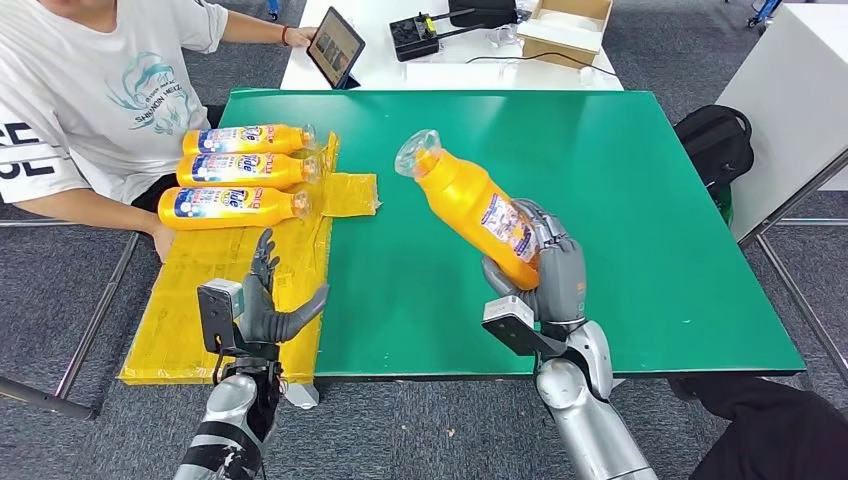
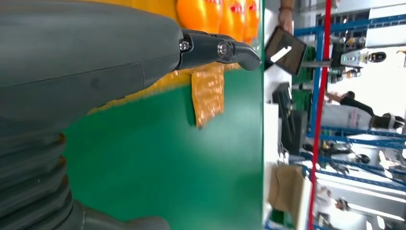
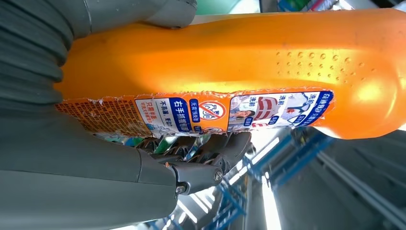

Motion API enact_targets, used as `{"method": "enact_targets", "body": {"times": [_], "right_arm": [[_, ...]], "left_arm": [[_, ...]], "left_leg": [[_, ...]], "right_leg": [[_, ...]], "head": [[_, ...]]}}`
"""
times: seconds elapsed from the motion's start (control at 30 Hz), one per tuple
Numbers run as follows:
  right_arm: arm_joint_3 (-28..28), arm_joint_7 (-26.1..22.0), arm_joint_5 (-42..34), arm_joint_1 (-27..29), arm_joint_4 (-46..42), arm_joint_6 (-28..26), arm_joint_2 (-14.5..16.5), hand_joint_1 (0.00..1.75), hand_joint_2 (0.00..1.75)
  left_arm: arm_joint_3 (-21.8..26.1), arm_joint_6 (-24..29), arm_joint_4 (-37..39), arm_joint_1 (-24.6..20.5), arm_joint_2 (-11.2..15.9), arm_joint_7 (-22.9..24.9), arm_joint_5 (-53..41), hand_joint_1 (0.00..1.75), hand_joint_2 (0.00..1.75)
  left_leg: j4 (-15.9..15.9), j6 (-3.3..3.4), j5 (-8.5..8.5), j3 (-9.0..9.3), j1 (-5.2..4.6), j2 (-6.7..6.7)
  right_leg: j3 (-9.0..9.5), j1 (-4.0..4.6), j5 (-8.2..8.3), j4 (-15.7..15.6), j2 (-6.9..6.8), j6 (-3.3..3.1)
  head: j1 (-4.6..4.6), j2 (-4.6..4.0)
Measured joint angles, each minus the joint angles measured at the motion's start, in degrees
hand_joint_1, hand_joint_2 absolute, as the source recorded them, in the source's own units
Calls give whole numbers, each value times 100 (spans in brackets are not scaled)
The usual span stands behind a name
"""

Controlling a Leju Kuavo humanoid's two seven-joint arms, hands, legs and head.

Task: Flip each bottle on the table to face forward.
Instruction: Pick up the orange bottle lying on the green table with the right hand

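Fingers [image 1: 548, 240] of the right hand [image 1: 550, 275] wrap the lower body of an orange bottle [image 1: 470, 205], gripping it clear of the green table [image 1: 640, 200]. Its clear cap end tilts up and away from the robot, toward the table's far side, and its label side faces partly upward. In the right wrist view the bottle [image 3: 268, 57] is smooth glossy plastic with a patch of small raised dots, and its paper label [image 3: 201, 112] has a ragged, torn edge along one side.

Over the table's near left corner, the left hand [image 1: 265, 305] hovers with its fingers spread and nothing in them, above a yellow sheet [image 1: 200, 310]. That sheet is crinkled, film-like, and overhangs the table's left and near edges. Three more bottles [image 1: 240, 172] lie on their sides on it toward the table's far left, in a row, touching or nearly so, blue-and-white labels up and caps pointing toward the table's middle.

Bare green surface, flat and matte, lies open across the table's middle and whole right half, out to the right and far edges. A person [image 1: 90, 90] in a white shirt sits against the table's left side, one hand resting just off the yellow sheet. Beyond the far edge stands a white desk [image 1: 440, 70] with a tablet [image 1: 335, 45] propped on it. A black backpack [image 1: 715, 140] sits on the floor off the far right corner.
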Motion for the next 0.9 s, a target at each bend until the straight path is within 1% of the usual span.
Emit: {"method": "enact_targets", "body": {"times": [0.13,0.27,0.4,0.47,0.6,0.7,0.8,0.9], "right_arm": [[-140,-189,-5,57,-88,-134,91,175,175],[-158,-377,-22,77,-132,-185,132,175,175],[-118,-774,36,95,-180,-263,239,175,175],[-65,-909,96,120,-198,-323,316,175,175],[10,-955,124,154,-212,-363,409,175,175],[89,-1001,38,174,-206,-258,473,175,175],[306,-1114,-20,199,-28,-121,669,175,175],[667,-1275,5,193,441,-146,944,175,175]], "left_arm": [[-211,-463,-147,65,-1,83,287,0,175],[-369,-959,-210,89,2,131,578,0,175],[-509,-1499,-212,86,6,80,828,0,175],[-570,-1607,-212,80,6,56,873,0,175],[-642,-1654,-212,77,6,47,896,0,175],[-677,-1876,-218,72,5,9,1015,0,175],[-754,-2235,-245,48,-9,-17,1221,0,175],[-862,-2371,-269,-3,-47,-19,1295,0,175]], "left_leg": [[0,0,1,1,2,1],[0,-1,0,0,2,1],[0,-1,0,-1,2,2],[0,-1,0,0,2,2],[0,-1,0,0,2,1],[0,-1,1,0,2,4],[0,-1,1,0,4,5],[-1,-1,1,0,8,5]], "right_leg": [[-1,2,0,0,1,0],[-1,3,0,1,1,0],[-2,3,0,1,1,0],[-3,3,0,1,1,0],[-2,3,0,1,0,0],[-2,3,0,1,1,0],[-3,4,0,1,2,0],[-4,7,-1,2,2,-1]], "head": [[-1,0],[-1,0],[-1,0],[-1,0],[0,0],[0,0],[0,0],[-1,0]]}}
